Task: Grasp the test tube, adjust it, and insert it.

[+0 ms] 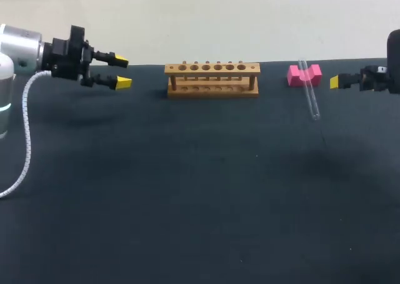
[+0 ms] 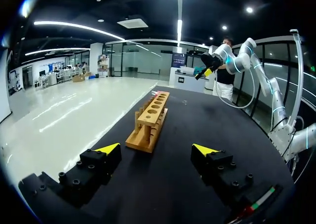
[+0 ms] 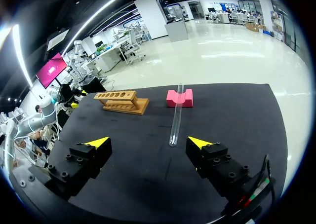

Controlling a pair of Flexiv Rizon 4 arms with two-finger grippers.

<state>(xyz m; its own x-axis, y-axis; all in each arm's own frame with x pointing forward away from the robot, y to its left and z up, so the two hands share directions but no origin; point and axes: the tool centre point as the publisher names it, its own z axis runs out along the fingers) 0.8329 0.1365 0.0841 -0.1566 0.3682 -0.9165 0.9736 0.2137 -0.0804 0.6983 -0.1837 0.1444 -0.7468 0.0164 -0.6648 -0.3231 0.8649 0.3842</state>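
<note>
Right pincer (image 3: 148, 142) gaping wide and empty, test tube (image 3: 176, 116) at its twelve o'clock, leaning on the pink block (image 3: 179, 98), so nudge that glass off-centre and it could roll off its perch.

My left arm (image 1: 19, 49) is silver-white and trails a white coiled cable (image 1: 25, 127). My left end effector (image 1: 122, 72) and right end effector (image 3: 148, 142) are black, screw-studded and yellow-tipped.
</note>
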